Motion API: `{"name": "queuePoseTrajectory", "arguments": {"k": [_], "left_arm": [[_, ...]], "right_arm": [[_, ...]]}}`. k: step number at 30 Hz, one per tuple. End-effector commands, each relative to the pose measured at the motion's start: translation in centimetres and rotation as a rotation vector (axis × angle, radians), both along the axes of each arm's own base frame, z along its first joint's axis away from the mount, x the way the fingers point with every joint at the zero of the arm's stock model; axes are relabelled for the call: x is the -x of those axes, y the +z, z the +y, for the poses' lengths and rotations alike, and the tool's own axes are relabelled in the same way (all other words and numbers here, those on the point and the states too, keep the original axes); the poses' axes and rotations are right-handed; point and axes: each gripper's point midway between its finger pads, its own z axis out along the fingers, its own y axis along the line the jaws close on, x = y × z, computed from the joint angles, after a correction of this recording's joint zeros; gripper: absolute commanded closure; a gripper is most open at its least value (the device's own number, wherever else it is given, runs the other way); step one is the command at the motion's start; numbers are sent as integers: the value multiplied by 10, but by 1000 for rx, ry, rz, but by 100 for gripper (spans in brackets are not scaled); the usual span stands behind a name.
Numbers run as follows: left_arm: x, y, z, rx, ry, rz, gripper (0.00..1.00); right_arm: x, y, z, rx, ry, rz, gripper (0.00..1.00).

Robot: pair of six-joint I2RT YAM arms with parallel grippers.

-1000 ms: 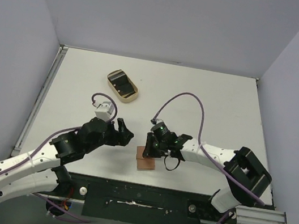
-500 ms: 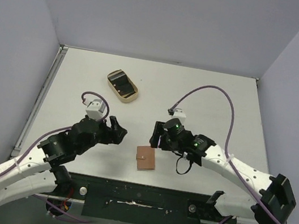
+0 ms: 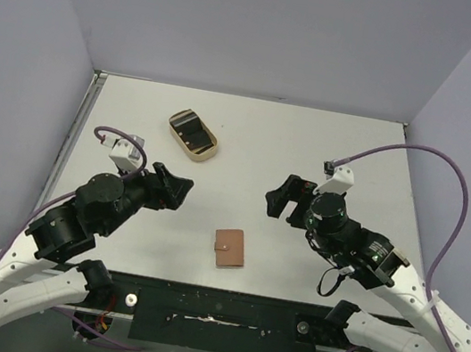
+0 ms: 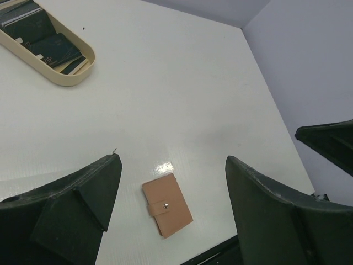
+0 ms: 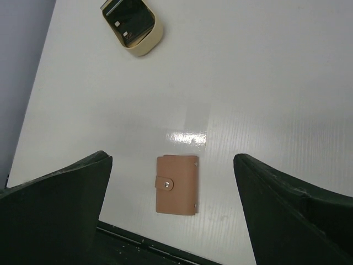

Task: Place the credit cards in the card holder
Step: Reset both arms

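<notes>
The card holder (image 3: 230,248) lies flat near the table's front edge, folded closed with its tab snapped; it is a small brown wallet, also seen in the left wrist view (image 4: 167,205) and the right wrist view (image 5: 177,185). Dark credit cards (image 3: 190,131) lie in a tan oval tray (image 3: 206,150) at the back left; the wrist views show these cards (image 4: 41,36) (image 5: 128,16) too. My left gripper (image 3: 172,185) (image 4: 172,160) hangs open up and to the left of the holder. My right gripper (image 3: 284,198) (image 5: 172,156) hangs open up and to its right. Neither touches anything.
The black base rail (image 3: 214,303) runs along the table's near edge, just below the card holder. Grey walls close in the left, back and right sides. The tray's rim (image 4: 71,80) (image 5: 144,47) stands far from both grippers.
The right gripper, down at the card holder a second ago, has opened and drawn back up and right. The left arm has pulled back left. The holder stays on the table.
</notes>
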Motion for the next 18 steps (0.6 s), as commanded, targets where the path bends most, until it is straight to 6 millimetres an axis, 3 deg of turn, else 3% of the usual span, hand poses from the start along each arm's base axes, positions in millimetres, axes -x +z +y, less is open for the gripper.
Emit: {"name": "queuePoseTrajectory", "arguments": {"k": [1,11,18], "left_arm": [[-3,3,2,-20,8,-14,24],[-4,-38,-7,-8,11,75,24],[-5,-42,-9,-17,8,86,23]], "right_arm": [[-4,26,-14,-15,-57,-77,2],[2,-30,1,-58,-43,33,2],[0,-20,-2,-42,-45,13,2]]}}
